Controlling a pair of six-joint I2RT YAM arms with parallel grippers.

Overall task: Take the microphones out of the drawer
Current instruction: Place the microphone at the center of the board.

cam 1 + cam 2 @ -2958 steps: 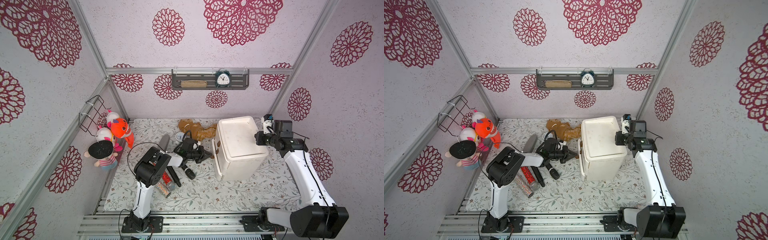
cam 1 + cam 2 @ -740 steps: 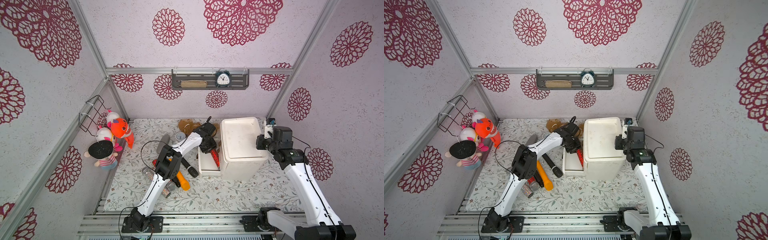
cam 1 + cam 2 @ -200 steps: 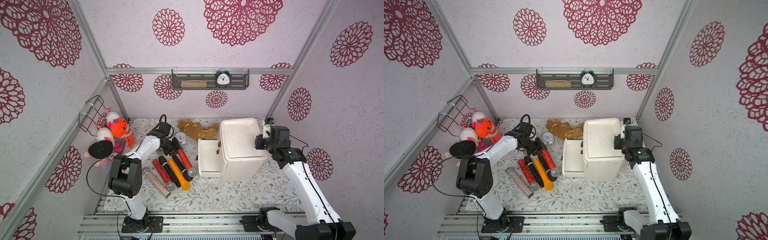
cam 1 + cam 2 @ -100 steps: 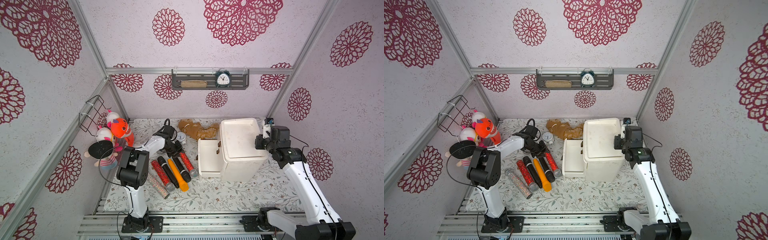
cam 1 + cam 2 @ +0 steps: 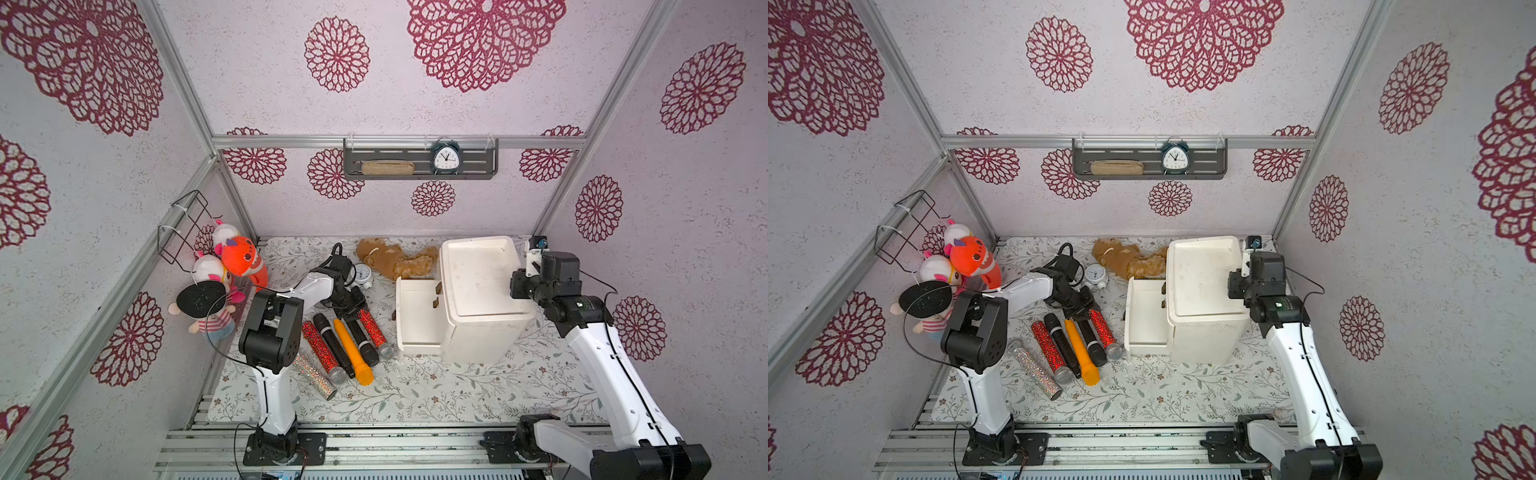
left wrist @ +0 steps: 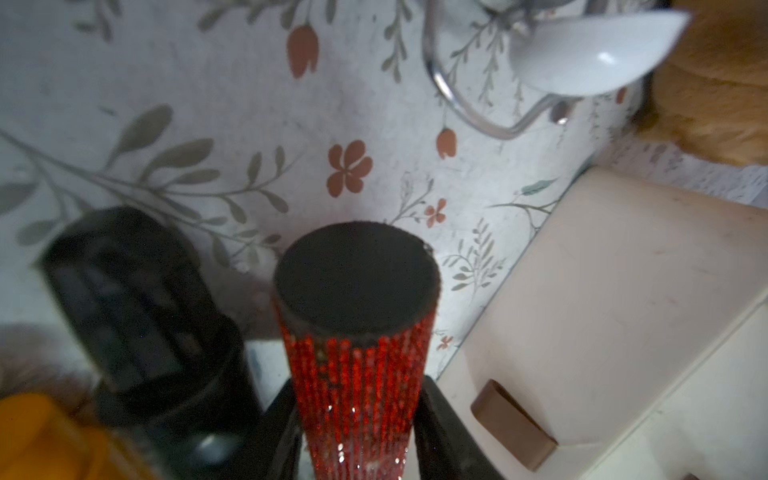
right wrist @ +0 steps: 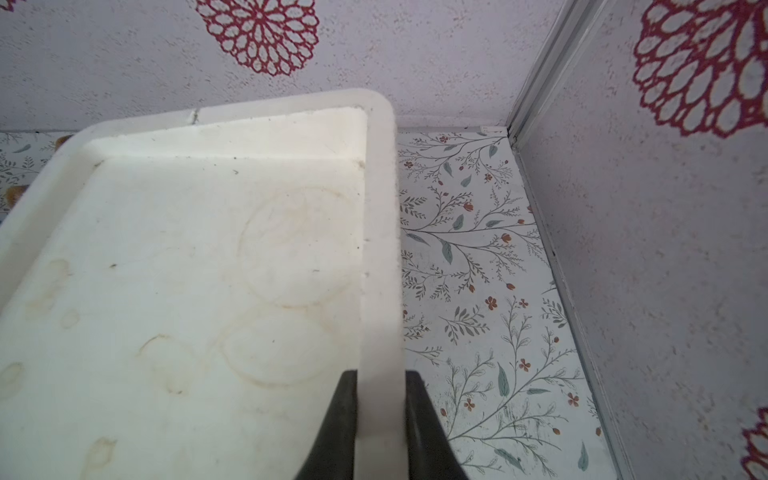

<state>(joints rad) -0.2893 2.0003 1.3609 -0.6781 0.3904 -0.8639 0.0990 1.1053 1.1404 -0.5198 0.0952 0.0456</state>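
**Red microphone out of the drawer, left tool at its handle**

My left tool [image 6: 357,390] straddles the handle of the red glitter microphone [image 5: 372,330]. I cannot tell whether the fingers press it or stand just clear. The microphone lies on the tabletop [image 5: 415,395], outside the drawer [image 5: 415,349], between a black microphone [image 5: 359,338] and the drawer. The drawer stands open from the white cabinet [image 5: 478,282], white floor showing. My right tool [image 7: 380,376] is clamped on the cabinet's top rim. Shelf clock [image 5: 446,158]: dial too small to read.

Both top views look down, sharing the whole scene; close wrist cameras: left probably above the microphone [image 6: 357,353], right over the cabinet [image 7: 380,249].
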